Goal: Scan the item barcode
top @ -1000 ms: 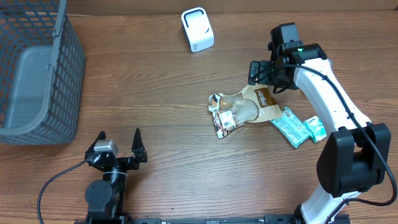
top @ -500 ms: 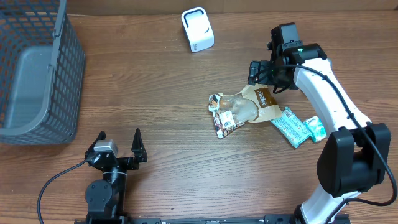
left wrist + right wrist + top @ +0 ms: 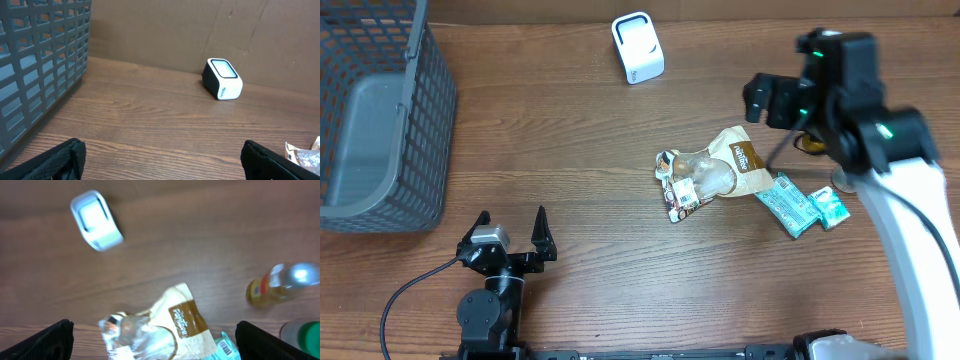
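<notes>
The white barcode scanner (image 3: 638,47) stands at the back of the table, and shows too in the left wrist view (image 3: 223,79) and the right wrist view (image 3: 96,220). A brown and clear snack bag (image 3: 712,171) lies flat mid-table; I see the snack bag (image 3: 159,328) from above between my right fingers. My right gripper (image 3: 768,100) hangs open, high above the table just right of the bag, holding nothing; the right gripper (image 3: 160,342) has its fingertips (image 3: 50,339) at the frame's lower corners. At the front left, my left gripper (image 3: 511,230) rests open and empty.
A grey mesh basket (image 3: 380,110) fills the back left corner. Teal packets (image 3: 802,206) lie right of the bag. A small bottle (image 3: 280,282) with a yellow label and a green object (image 3: 305,330) sit further right.
My right arm has risen and swung to the right, away from the snack bag, which stays on the table. The left arm has not moved.
</notes>
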`<act>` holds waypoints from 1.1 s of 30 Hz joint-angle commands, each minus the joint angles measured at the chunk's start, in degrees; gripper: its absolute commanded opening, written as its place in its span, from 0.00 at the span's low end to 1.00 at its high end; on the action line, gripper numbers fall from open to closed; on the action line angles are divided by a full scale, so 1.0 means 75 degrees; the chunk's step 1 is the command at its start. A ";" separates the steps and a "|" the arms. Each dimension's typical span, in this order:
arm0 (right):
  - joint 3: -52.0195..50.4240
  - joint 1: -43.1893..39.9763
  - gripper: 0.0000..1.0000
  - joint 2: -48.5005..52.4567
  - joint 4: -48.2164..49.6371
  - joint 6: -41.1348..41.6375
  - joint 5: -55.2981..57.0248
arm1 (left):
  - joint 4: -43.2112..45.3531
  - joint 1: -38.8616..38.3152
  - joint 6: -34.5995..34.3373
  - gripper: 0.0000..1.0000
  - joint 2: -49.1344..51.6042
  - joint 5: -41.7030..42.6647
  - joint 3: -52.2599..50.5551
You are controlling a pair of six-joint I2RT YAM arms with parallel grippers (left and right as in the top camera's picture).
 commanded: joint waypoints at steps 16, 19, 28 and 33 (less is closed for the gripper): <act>-0.1769 -0.0012 1.00 -0.4371 -0.0041 0.0020 0.0280 | 0.0003 0.0006 0.0140 1.00 -0.0096 0.0038 -0.0023; -0.3112 -0.0015 1.00 -0.5441 0.0647 0.0023 0.0277 | 0.0003 0.0006 0.0140 1.00 -0.0096 0.0038 -0.0023; -0.6403 -0.0111 1.00 -0.8894 0.1483 0.0023 0.0280 | 0.0003 0.0006 0.0140 1.00 -0.0096 0.0038 -0.0023; -0.7356 -0.0312 1.00 -1.0095 0.1929 0.0023 0.0277 | 0.0003 0.0006 0.0140 1.00 -0.0096 0.0038 -0.0023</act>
